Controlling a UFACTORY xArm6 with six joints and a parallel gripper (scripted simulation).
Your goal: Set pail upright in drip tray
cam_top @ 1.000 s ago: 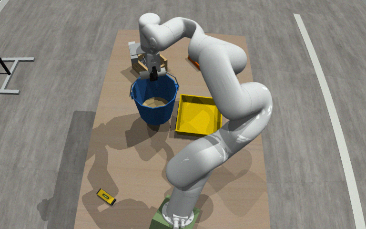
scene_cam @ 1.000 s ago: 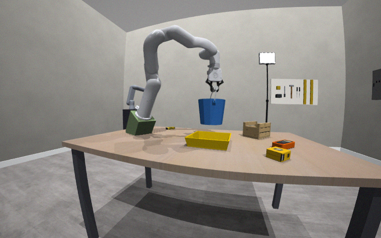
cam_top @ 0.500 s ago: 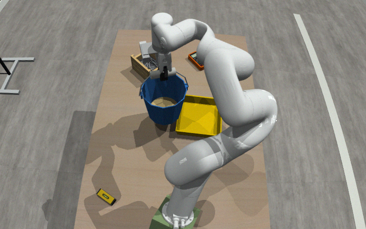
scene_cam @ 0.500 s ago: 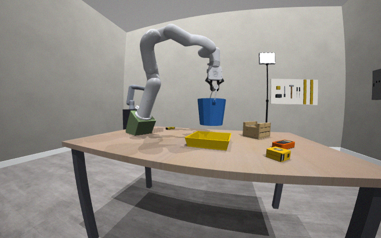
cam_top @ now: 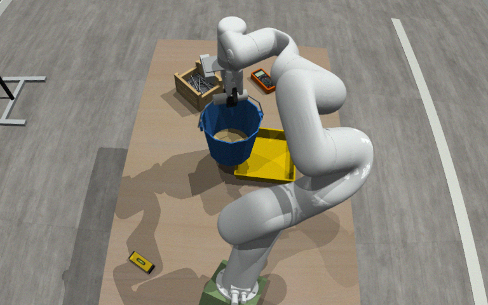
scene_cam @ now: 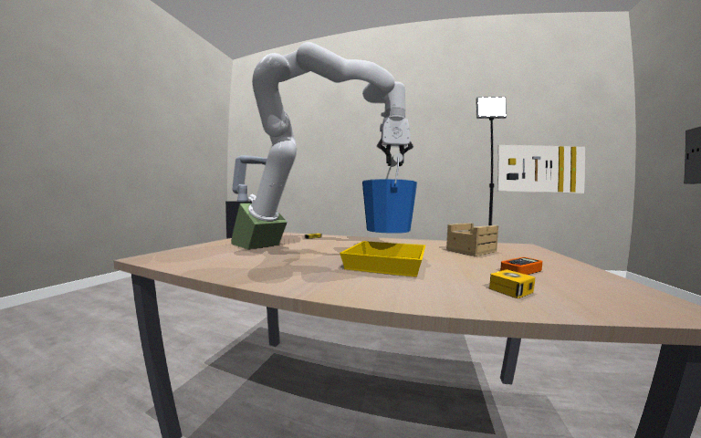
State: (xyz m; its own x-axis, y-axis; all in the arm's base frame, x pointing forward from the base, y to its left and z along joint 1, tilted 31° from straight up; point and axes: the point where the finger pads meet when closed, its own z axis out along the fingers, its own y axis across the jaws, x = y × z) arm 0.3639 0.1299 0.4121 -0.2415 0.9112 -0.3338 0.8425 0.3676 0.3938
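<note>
A blue pail (cam_top: 230, 133) hangs upright by its thin wire handle from my gripper (cam_top: 231, 101), which is shut on the handle. In the side view the pail (scene_cam: 389, 204) hangs clear above the table, its base a little above the rim of the yellow drip tray (scene_cam: 382, 256). My gripper (scene_cam: 395, 160) is straight above the pail. In the overhead view the pail overlaps the left edge of the tray (cam_top: 267, 156). The tray stands empty on the table.
A wooden crate (cam_top: 197, 84) with metal pieces stands behind the pail. An orange multimeter (cam_top: 263, 80) lies at the back right. A small yellow level (cam_top: 142, 262) lies near the front left. A yellow box (scene_cam: 511, 283) sits near the table's edge.
</note>
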